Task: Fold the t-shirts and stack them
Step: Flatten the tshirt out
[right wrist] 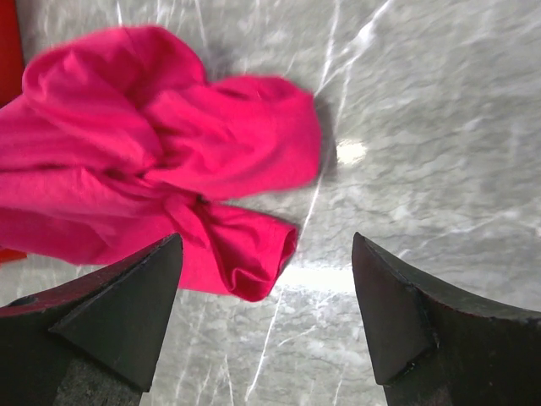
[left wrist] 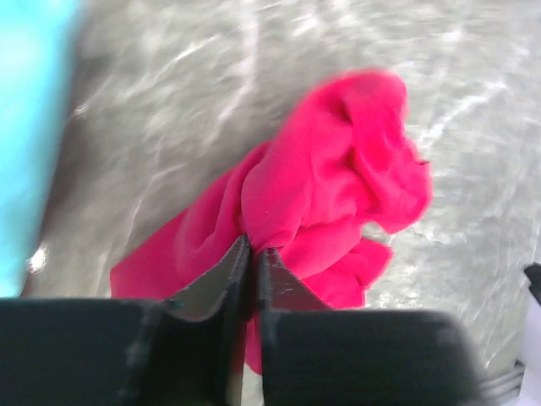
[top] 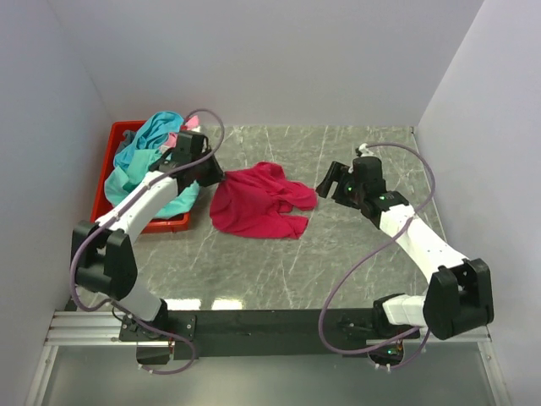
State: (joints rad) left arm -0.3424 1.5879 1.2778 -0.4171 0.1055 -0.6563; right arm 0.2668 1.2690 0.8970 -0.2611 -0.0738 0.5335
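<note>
A crumpled magenta-red t-shirt (top: 258,201) lies on the grey marble table (top: 338,254) near the middle. My left gripper (top: 221,176) is shut on its left edge; in the left wrist view the jaws pinch a fold of the shirt (left wrist: 321,194) at the left gripper (left wrist: 254,245). My right gripper (top: 326,180) is open and empty just right of the shirt; the right wrist view shows the shirt (right wrist: 161,144) ahead and to the left of the right gripper (right wrist: 266,245). A teal t-shirt (top: 152,144) with a bit of light pink cloth (top: 171,139) sits heaped in the red bin.
The red plastic bin (top: 118,135) stands at the back left, under my left arm. White walls close the table at the back and both sides.
</note>
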